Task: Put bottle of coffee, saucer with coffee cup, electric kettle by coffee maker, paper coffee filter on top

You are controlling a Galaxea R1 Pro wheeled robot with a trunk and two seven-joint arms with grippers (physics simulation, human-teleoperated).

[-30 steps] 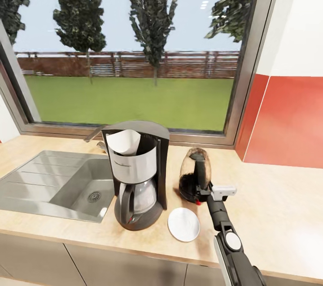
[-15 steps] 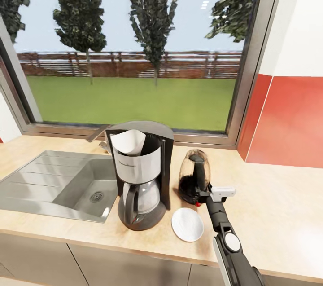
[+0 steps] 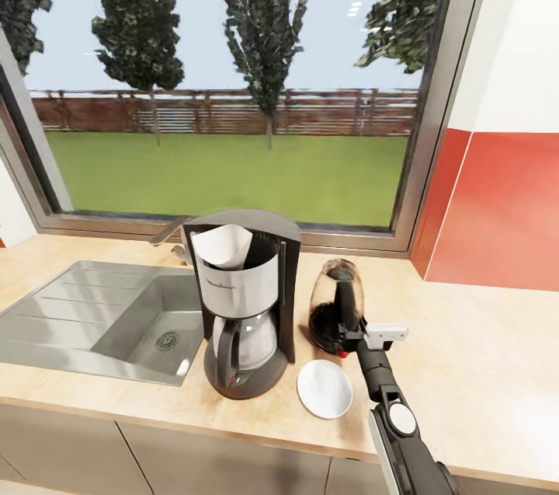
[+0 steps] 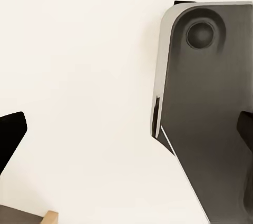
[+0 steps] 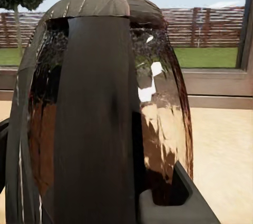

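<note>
On the countertop (image 3: 473,355), the coffee maker (image 3: 247,301) stands just right of the sink (image 3: 101,320), near the front edge, with the white filter (image 3: 223,246) sitting in its top. The saucer (image 3: 324,388) lies bare at its right foot, close to the front edge. Behind the saucer stands the kettle (image 3: 337,316), handle facing the robot, between the coffee maker and the red wall panel (image 3: 497,207). The right arm reaches forward from the front edge, its gripper (image 3: 359,336) at the kettle's handle; the right wrist view shows the kettle (image 5: 105,113) very close, a dark fingertip (image 5: 179,197) beside its base, but whether the fingers pinch the handle cannot be told. The left gripper's fingers (image 4: 10,134) stand spread, holding nothing.
</note>
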